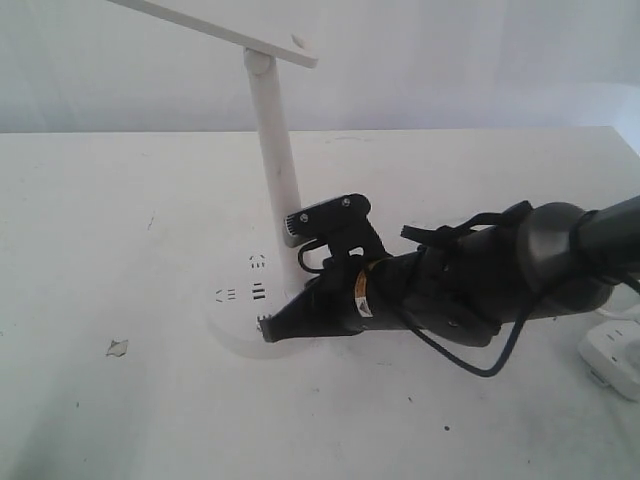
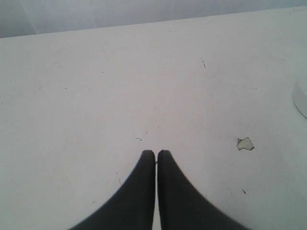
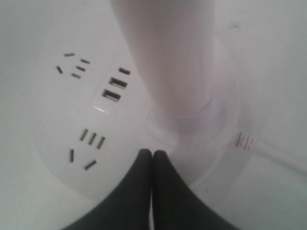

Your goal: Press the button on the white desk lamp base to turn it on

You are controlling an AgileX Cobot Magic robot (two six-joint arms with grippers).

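white laminate bench (image 1: 100, 200), scuffed and speckled, carries the white desk lamp base (image 1: 235, 325) about midway between its far and near edges and a little toward the left edge. the stem (image 1: 278, 170) rises from the disc with a slight lean and meets the flat lamp head (image 1: 220, 25) above the far edge.

the right arm reaches in low from the right edge, nearly level with the bench top. the right gripper (image 1: 265, 325) has its two black fingers pressed together, nothing between them, and its tips rest on the disc just beside the foot of the stem. in the right wrist view the closed right gripper (image 3: 152, 153) is over the flat of the white desk lamp base (image 3: 53, 115), just short of the raised collar around the stem (image 3: 168, 57). the usb slots (image 3: 115, 88) lie near the tips, with one socket group (image 3: 72, 64) beyond them and a second socket group (image 3: 86, 146) just beside the fingers. the button cannot be made out in any view; whether it lies under the fingertips i cannot tell. a white cord (image 3: 268, 155) leaves the disc's rim on the side away from the sockets.

the left gripper (image 2: 156, 153) is also closed on nothing and hangs over bare bench, well apart from the lamp. a small flake (image 2: 245, 143) lies near it, toward the near left corner (image 1: 117, 347).

a white power strip (image 1: 612, 360) sits at the right edge, under the arm's elbow.
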